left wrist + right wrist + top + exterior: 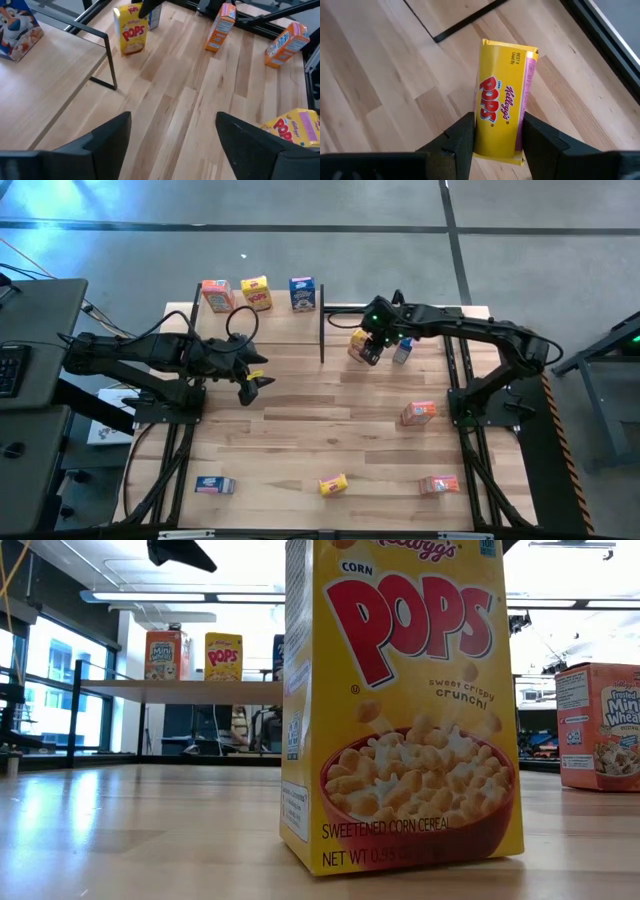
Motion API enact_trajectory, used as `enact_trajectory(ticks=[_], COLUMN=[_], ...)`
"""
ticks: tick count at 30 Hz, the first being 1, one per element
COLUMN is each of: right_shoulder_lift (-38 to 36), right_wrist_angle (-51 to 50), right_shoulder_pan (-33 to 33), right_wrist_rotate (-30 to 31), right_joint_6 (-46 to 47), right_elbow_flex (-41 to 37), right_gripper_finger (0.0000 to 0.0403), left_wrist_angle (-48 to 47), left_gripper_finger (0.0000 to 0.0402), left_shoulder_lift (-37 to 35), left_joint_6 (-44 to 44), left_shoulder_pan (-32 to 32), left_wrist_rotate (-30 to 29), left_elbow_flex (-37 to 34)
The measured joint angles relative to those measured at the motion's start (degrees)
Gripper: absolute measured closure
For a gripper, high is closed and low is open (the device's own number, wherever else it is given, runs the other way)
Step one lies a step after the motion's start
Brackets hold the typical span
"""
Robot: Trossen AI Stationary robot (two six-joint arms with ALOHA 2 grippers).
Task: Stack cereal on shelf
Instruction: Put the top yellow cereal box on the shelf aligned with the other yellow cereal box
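Observation:
The shelf (270,335) stands at the table's far left-centre and carries an orange-red (215,295), a yellow (256,293) and a blue cereal box (302,293) upright along its far edge. Just right of the shelf, my right gripper (368,352) is shut on another yellow cereal box (500,117), with a blue box (403,350) standing beside it. My left gripper (172,140) hovers open over the table at the shelf's near edge (252,383), with nothing between its fingers. My right gripper pinches the yellow box between its two fingers (462,137), one on each broad face (485,145), close to the box's top panel. The fingers slant down from above. The box stands roughly upright (131,30); I cannot tell whether its bottom is clear of the table.
Loose boxes lie on the table: orange-red at mid right (418,413) and near right (439,485), yellow at the near centre (333,485), blue at the near left (214,485). The shelf's black posts (322,335) rise beside the held box.

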Motion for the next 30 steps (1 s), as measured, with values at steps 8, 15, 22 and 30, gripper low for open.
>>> enact_trajectory(ticks=[8, 15, 22, 30], right_shoulder_lift=[-2.0, -3.6, -3.9, -3.9], right_wrist_angle=[-3.5, -6.9, -8.4, -7.6], right_shoulder_pan=[3.6, 8.7, 14.4, 19.7], right_wrist_rotate=[-0.2, -0.4, -2.0, -5.1], right_joint_6=[1.6, 4.0, 5.4, 7.0], right_elbow_flex=[0.0, 0.0, 0.0, 0.0], right_gripper_finger=[0.0263, 0.0263, 0.0263, 0.0263], left_wrist_angle=[0.8, 0.9, 1.4, 5.2], left_gripper_finger=[0.0108, 0.0108, 0.0108, 0.0108], left_shoulder_lift=[0.0, 0.0, 0.5, 3.9], left_joint_6=[0.0, 0.0, -0.1, 2.9], left_shoulder_pan=[0.0, 0.0, 0.0, 1.1], left_wrist_rotate=[-2.3, -2.3, -0.9, 4.3], left_elbow_flex=[0.0, 0.0, 0.0, 0.0])
